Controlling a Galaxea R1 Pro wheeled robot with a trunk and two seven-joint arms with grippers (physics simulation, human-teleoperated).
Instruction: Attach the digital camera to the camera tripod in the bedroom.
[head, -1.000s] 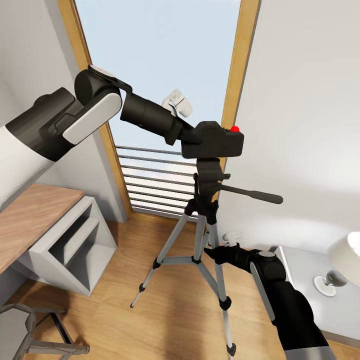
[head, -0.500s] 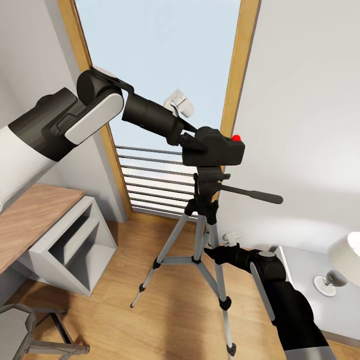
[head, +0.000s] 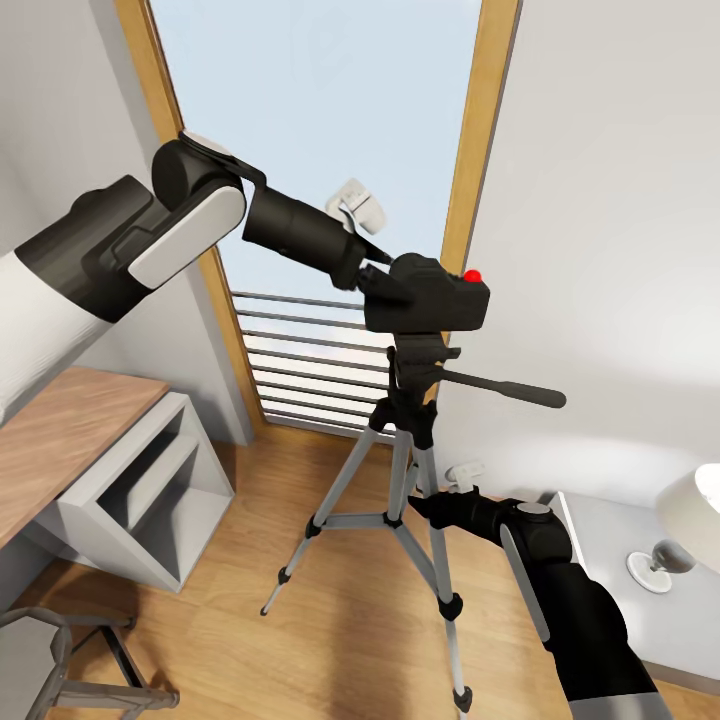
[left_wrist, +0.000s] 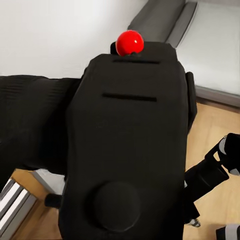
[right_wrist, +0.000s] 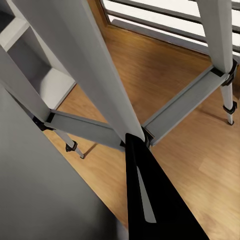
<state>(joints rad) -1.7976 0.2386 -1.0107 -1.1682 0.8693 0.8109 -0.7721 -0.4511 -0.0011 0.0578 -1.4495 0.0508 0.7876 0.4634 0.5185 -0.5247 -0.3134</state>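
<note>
- Camera (head: 428, 300) sits on the tripod (head: 412, 440) head, red button (head: 470, 274) up; tripod stands on the wood floor (head: 340, 610) before the window (head: 320, 130).
- Left pincer (head: 375, 278) is at the camera's left end; pinching or spread, cannot tell.
- Right pincer (head: 425, 505) is low against a tripod leg (right_wrist: 90, 75); its state, cannot tell.
- Pan handle (head: 505, 388) points toward the wall.

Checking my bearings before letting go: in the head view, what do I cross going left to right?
Wooden desk → white shelf unit → camera tripod with the digital camera on its head → white lamp.
</note>
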